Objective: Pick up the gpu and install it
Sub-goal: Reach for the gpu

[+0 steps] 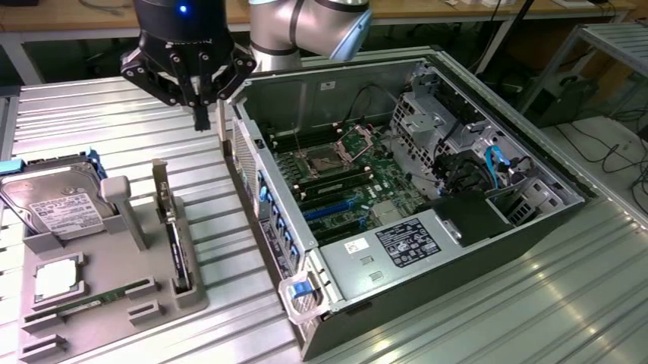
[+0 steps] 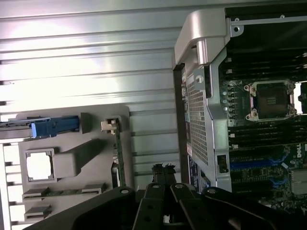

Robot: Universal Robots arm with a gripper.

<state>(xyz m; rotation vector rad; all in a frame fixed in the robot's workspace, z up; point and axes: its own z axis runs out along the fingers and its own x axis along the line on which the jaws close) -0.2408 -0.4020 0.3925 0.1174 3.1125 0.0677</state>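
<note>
The end effector (image 1: 202,120) (image 2: 163,168) hangs over the ribbed metal bench (image 1: 91,121), its dark fingers pressed fully together with nothing between them. Just beside it, on the exterior view's right, rises the outer wall of the open computer case (image 1: 248,171), with the motherboard (image 1: 344,178) laid bare inside. The gpu (image 1: 178,254) (image 2: 118,158) sits well apart from the end effector, nearer the exterior camera and slightly to that view's left. It is a thin, flat, dark card standing on its long edge in a slot of the grey holder (image 1: 136,262). A pale, silvery bracket strip stands upright at the end of the card closest to the end effector. Seen edge-on from the wrist, it is a narrow dark-green line. Beyond the gpu from the end effector, the same holder carries a hard drive (image 1: 61,206), a square processor chip (image 1: 58,277) and a memory stick (image 1: 96,299).
</note>
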